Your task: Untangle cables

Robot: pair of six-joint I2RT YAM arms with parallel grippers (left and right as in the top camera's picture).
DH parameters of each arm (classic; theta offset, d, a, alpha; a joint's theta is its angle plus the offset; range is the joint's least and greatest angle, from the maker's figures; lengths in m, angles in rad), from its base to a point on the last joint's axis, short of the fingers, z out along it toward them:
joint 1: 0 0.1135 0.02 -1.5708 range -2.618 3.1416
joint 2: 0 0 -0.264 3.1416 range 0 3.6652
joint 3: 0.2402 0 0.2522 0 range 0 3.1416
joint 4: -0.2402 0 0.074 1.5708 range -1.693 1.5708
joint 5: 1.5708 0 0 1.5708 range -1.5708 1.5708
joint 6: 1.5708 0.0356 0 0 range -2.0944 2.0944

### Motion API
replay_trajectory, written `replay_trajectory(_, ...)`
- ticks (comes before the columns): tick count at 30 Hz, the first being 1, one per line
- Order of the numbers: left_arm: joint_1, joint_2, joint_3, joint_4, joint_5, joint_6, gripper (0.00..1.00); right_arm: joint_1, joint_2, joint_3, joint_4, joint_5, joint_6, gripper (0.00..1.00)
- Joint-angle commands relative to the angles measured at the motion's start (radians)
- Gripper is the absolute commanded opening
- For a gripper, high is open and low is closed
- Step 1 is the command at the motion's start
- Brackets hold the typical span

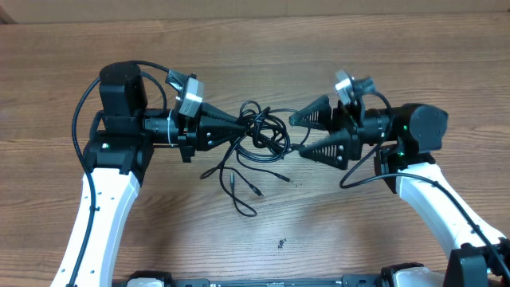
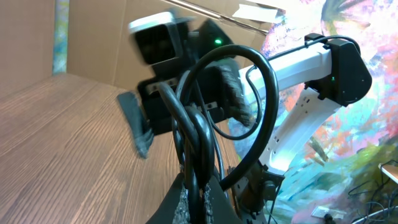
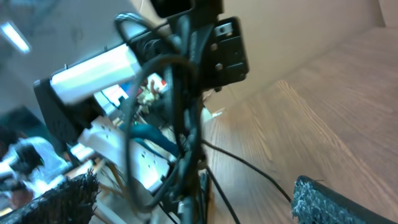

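Tangled black cables [image 1: 263,131] hang in the air between the two arms, with loose plug ends trailing off the knot above the wood. The left gripper [image 1: 245,122] is clamped on the tangle's left side. The right gripper [image 1: 297,136] stands wide open just beside its right side.

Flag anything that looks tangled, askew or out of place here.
The cables are the oddity: knotted loops bunched above the table, gripped by the shut left pincer, loose plug ends trailing toward the near edge. The right pincer gapes open beside them. Nothing spilled or broken shows.
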Motion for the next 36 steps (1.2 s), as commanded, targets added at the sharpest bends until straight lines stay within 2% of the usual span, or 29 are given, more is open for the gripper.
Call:
replay_trajectory(1,0.003,0.000,0.005,0.005,0.044,-0.024,0.04,0.003,-0.010,0.014,-0.131,0.134,0.002,1.00)
replay_trajectory(7,0.029,0.000,0.005,0.014,0.044,-0.021,0.04,0.003,-0.010,0.014,-0.139,0.143,0.003,1.00)
replay_trajectory(11,0.120,0.000,0.005,0.010,0.044,-0.027,0.04,0.003,-0.010,0.014,-0.139,0.168,0.003,1.00)
replay_trajectory(16,0.167,0.000,0.005,0.003,0.045,-0.077,0.04,0.003,-0.010,0.014,-0.151,0.231,0.003,1.00)
replay_trajectory(22,0.135,0.000,0.005,0.004,0.044,-0.081,0.04,0.003,-0.010,0.014,-0.295,0.362,0.003,1.00)
replay_trajectory(26,0.084,0.000,0.005,0.008,0.043,-0.080,0.04,0.003,-0.010,0.014,-0.292,0.410,0.002,1.00)
replay_trajectory(36,-0.002,0.000,0.005,0.047,0.041,-0.062,0.04,0.004,-0.009,0.014,-0.291,0.327,-0.002,1.00)
